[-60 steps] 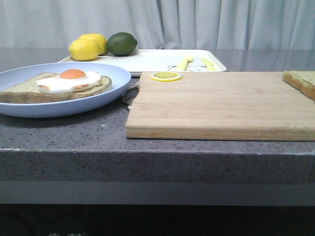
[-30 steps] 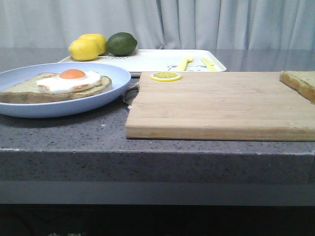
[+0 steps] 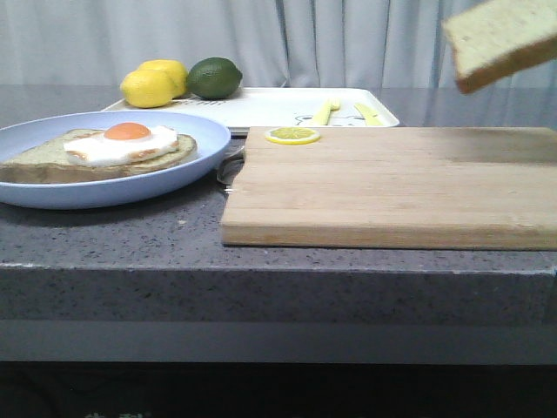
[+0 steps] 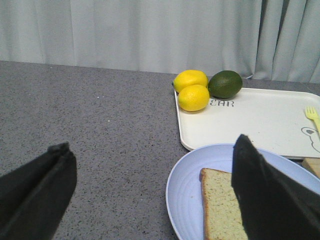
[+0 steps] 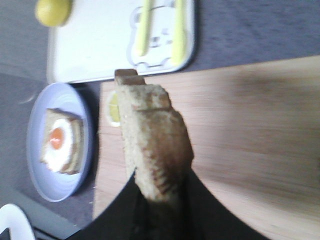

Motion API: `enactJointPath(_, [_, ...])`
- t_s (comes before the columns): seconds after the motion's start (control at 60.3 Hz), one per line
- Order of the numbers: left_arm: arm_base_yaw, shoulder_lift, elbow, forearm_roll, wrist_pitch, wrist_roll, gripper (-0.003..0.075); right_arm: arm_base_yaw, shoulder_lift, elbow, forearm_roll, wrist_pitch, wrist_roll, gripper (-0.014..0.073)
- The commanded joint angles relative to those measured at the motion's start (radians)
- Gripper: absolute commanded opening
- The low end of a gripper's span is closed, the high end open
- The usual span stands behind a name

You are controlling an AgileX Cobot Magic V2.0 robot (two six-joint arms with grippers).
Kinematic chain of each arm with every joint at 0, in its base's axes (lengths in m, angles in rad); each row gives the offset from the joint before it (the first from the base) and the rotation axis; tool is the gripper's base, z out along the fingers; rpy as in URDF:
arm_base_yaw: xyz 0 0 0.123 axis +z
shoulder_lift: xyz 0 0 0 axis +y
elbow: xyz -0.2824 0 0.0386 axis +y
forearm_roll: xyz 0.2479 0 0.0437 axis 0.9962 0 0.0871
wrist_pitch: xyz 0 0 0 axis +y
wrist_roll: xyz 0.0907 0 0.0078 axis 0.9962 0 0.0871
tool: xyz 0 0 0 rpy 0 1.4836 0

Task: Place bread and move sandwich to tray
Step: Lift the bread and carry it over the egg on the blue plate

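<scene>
The loose bread slice (image 3: 503, 39) hangs in the air at the upper right, high above the wooden cutting board (image 3: 392, 187). My right gripper (image 5: 160, 192) is shut on the bread (image 5: 152, 135), edge-on between its fingers. The sandwich (image 3: 104, 150), brown bread with a fried egg, lies on the light-blue plate (image 3: 165, 178) at the left; it also shows in the right wrist view (image 5: 60, 141). My left gripper (image 4: 150, 195) is open and empty, above the counter beside the plate (image 4: 187, 187). The white tray (image 3: 270, 109) stands behind the board.
Two lemons (image 3: 155, 83) and a lime (image 3: 215, 77) sit at the tray's far-left corner. A yellow fork (image 3: 325, 111) and knife (image 3: 367, 113) lie on the tray. A lemon slice (image 3: 292, 135) rests on the board's back-left corner. Grey curtains hang behind.
The bread slice left the board's far right corner and rose well above it, held by my right gripper. The plate and sandwich have not moved.
</scene>
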Motion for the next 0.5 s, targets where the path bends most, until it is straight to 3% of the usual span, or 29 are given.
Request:
enactJointPath(0.0, [0.0,0.004,-0.035,0.002,-0.081,-0.006,0.0618,0.079,-0.046,-0.031,0.148,0.089,-0.024,-0.0076])
enactJointPath(0.199, [0.0,0.004,-0.035,0.002,-0.081,-0.006,0.0618,0.355,-0.041,-0.005,0.273,-0.083,-0.024,-0.0076])
enactJointPath(0.331, [0.0,0.004,-0.035,0.002,-0.081,-0.006,0.0618,0.557,-0.04,0.056,0.394,-0.307,-0.024,-0.0076])
enactJointPath(0.481, [0.0,0.004,-0.035,0.002,-0.081,-0.006,0.0618,0.74,-0.002,0.089,0.447,-0.571,-0.024,-0.0076])
